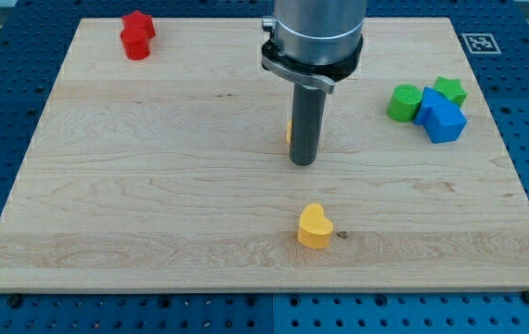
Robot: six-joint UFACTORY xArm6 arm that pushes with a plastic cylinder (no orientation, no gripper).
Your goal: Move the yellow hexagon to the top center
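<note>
The yellow hexagon (pixel 289 132) is almost wholly hidden behind my rod near the board's middle; only a thin yellow-orange sliver shows at the rod's left edge. My tip (pixel 303 162) rests on the board just in front of and to the right of that sliver, touching or nearly touching it. A yellow heart-shaped block (pixel 315 226) lies below the tip, toward the view's bottom.
A red star (pixel 140 24) and a red cylinder (pixel 135 44) sit together at the top left. At the right are a green cylinder (pixel 404 102), a green star (pixel 449 90) and two blue blocks (pixel 442 116) bunched together. The wooden board (pixel 107 186) lies on a blue pegboard table.
</note>
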